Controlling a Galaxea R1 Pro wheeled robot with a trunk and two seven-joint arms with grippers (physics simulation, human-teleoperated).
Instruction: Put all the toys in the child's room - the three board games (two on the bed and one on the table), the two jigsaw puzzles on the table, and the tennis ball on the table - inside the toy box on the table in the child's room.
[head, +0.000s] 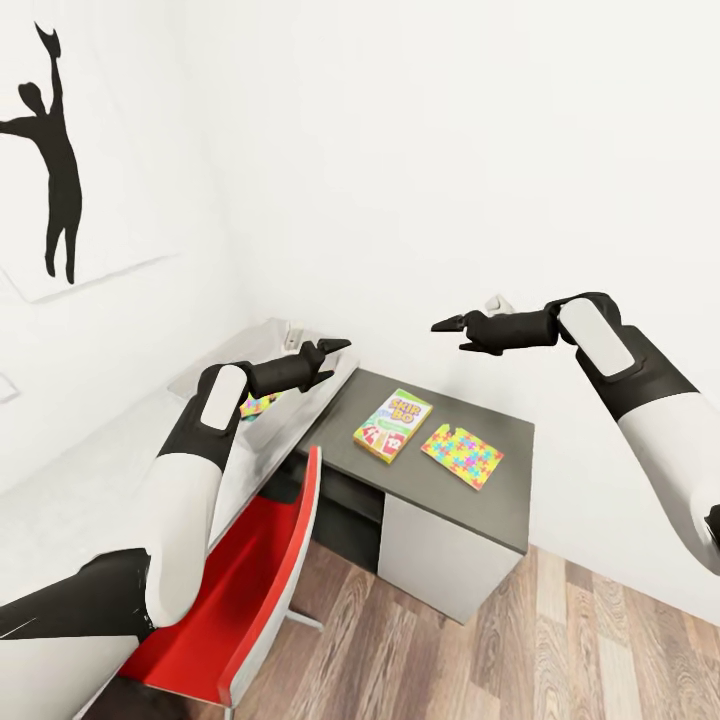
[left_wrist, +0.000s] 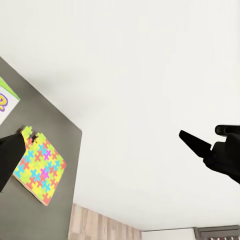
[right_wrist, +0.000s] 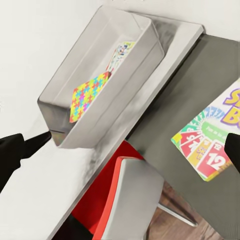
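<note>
Both arms reach forward, bent at the elbow, the empty left gripper (head: 328, 360) spread above the toy box (right_wrist: 142, 37) and the right gripper (head: 455, 331) likewise parted and empty over the dark side unit (head: 500, 425). On that unit lie a yellow-green board game (head: 392, 424) and a jigsaw puzzle (head: 462, 455); another puzzle (right_wrist: 89, 95) lies in the toy box.

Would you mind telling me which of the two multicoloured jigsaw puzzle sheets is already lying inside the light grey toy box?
The multicoloured jigsaw puzzle lying in the shallow light grey toy box; the other puzzle sheet lies out on the dark grey side unit, beside the yellow-green board game.
</note>
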